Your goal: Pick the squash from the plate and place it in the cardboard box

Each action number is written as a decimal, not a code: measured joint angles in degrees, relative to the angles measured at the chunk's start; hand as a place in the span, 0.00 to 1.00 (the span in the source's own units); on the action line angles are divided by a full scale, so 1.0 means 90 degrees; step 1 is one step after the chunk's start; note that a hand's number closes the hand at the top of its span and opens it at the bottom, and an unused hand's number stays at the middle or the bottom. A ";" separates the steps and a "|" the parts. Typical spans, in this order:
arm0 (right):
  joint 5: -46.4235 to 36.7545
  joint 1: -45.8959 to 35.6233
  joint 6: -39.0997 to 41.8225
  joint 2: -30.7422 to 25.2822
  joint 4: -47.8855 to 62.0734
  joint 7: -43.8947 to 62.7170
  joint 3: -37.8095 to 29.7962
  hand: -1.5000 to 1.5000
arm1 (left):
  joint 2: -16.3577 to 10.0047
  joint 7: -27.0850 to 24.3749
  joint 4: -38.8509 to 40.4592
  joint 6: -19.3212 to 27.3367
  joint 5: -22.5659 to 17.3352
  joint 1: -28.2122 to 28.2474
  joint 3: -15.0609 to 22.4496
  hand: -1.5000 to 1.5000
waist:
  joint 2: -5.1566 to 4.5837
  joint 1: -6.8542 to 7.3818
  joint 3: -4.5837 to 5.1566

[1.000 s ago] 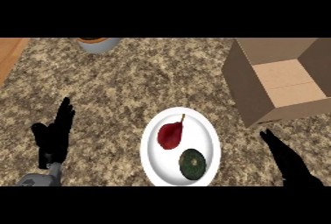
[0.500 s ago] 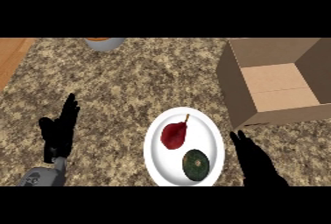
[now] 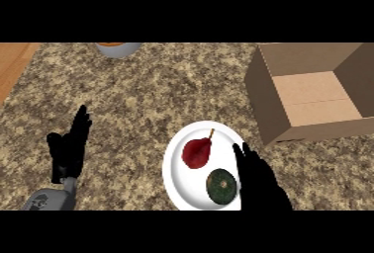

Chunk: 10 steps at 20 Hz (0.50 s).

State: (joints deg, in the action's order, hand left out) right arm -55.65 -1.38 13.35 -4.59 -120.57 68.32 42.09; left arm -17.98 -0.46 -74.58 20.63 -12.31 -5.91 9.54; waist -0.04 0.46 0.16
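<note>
A white plate [image 3: 182, 148] lies near the counter's front edge. On it sit a dark green round squash [image 3: 220, 186] at the lower right and a red pear [image 3: 197, 152] with a stem. My right hand [image 3: 257, 180] is open, fingers straight, over the plate's right rim and right beside the squash, without curling round it. The open cardboard box [image 3: 314, 96] stands at the upper right, nothing visible inside. My left hand [image 3: 70, 147] rests open, fingers up, at the left of the plate.
A grey bowl [image 3: 118, 48] with something orange inside sits at the counter's back edge. A wooden strip [image 3: 13, 62] runs along the far left. The box's near wall [image 3: 266, 111] rises between plate and box floor.
My right hand has moved left from the counter right of the plate to the plate's right rim beside the squash. The view shifted slightly; the left hand stayed resting.
</note>
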 measured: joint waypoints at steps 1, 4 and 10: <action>-0.0029 -0.0031 0.0040 0.0082 0.0059 0.0006 -0.0008 0.00 | 0.0014 0.0026 0.0008 0.0018 0.0026 -0.0023 0.0005 0.50 | 0.0001 -0.0008 -0.0001; -0.0103 -0.0103 0.0081 0.0237 0.0364 0.0034 -0.0012 0.00 | 0.0057 0.0043 0.0041 0.0011 0.0027 -0.0049 -0.0024 0.50 | 0.0002 -0.0012 -0.0003; -0.0099 -0.0324 0.0074 0.0344 0.0845 0.0170 -0.0038 0.00 | -0.0012 0.0150 -0.0113 -0.0082 0.0000 0.0031 -0.0086 0.50 | 0.0005 0.0013 -0.0006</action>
State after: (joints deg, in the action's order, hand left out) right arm -56.54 -4.30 14.01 -1.49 -112.96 69.85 41.75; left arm -18.09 0.89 -75.60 19.89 -12.30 -5.63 8.77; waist 0.01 0.58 0.10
